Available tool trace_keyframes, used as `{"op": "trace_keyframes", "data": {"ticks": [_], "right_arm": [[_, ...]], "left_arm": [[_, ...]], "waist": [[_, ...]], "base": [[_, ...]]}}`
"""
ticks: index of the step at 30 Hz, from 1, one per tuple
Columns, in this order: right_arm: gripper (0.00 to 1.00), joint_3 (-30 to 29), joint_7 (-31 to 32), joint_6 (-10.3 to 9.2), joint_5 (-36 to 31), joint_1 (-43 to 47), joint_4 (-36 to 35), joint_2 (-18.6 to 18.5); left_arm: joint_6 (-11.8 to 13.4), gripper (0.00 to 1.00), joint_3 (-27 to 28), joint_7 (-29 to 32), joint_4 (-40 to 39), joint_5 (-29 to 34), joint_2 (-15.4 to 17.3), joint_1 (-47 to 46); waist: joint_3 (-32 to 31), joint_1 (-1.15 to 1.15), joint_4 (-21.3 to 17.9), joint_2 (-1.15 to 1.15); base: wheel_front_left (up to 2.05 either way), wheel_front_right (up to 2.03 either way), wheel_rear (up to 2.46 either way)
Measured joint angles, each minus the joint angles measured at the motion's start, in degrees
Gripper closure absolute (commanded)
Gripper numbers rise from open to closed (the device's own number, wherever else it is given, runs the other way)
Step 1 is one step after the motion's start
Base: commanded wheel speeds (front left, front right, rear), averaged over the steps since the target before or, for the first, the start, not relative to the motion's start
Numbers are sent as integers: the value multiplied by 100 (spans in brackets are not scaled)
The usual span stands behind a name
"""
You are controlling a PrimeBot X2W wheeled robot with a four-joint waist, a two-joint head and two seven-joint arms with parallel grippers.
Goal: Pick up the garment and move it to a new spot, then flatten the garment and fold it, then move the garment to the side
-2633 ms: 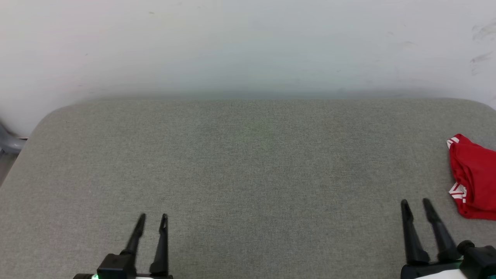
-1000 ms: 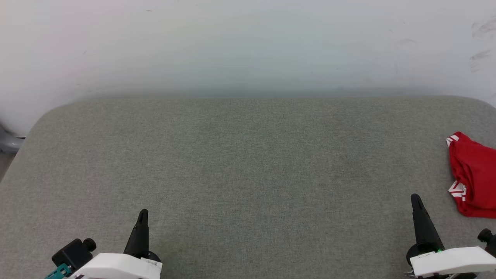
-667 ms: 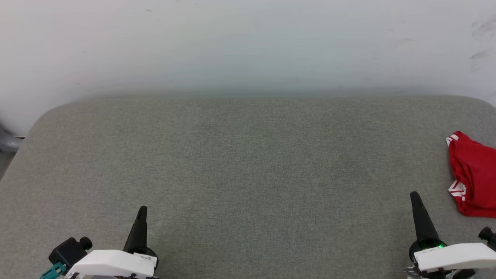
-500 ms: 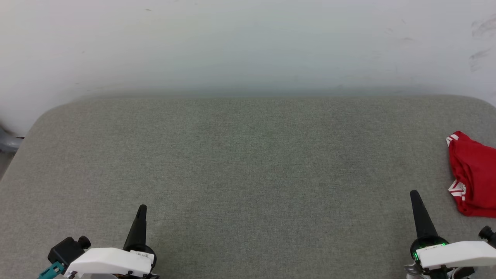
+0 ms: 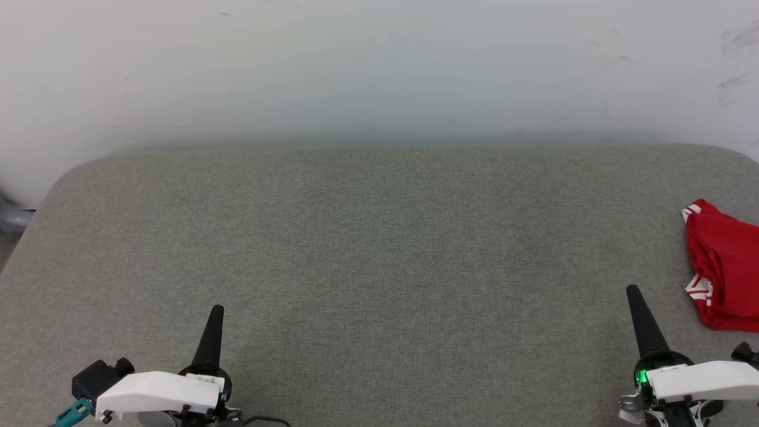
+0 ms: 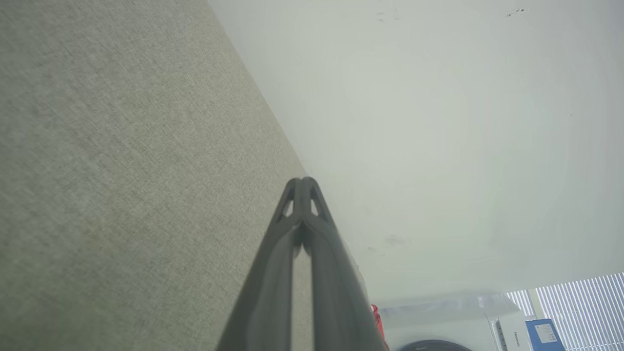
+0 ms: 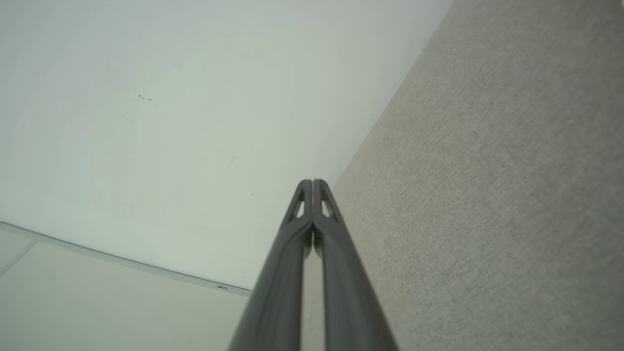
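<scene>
I find the garment (image 5: 723,267) lying folded at the far right edge of the grey fabric surface (image 5: 379,237). It is partly cut off by the frame, red with white-striped trim showing. Nothing touches it. My right gripper (image 5: 633,293) is at the near right, close to the garment but apart from it, its fingers clenched tip to tip on nothing. My left gripper (image 5: 216,313) is at the near left, well apart from the garment, its fingers likewise pressed together and empty. Both point toward the pale wall (image 5: 379,71).
</scene>
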Motion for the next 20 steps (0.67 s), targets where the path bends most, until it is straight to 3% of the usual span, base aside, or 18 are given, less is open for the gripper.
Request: {"op": "trace_keyframes", "data": {"ticks": [20], "right_arm": [[100,-57,287,0,1011,-199,167,0]], "left_arm": [[-89,100,131,269,125,-1053,-3,-175]], "waist": [[20,-1,-14,0]], "base": [[0,0,0]]}}
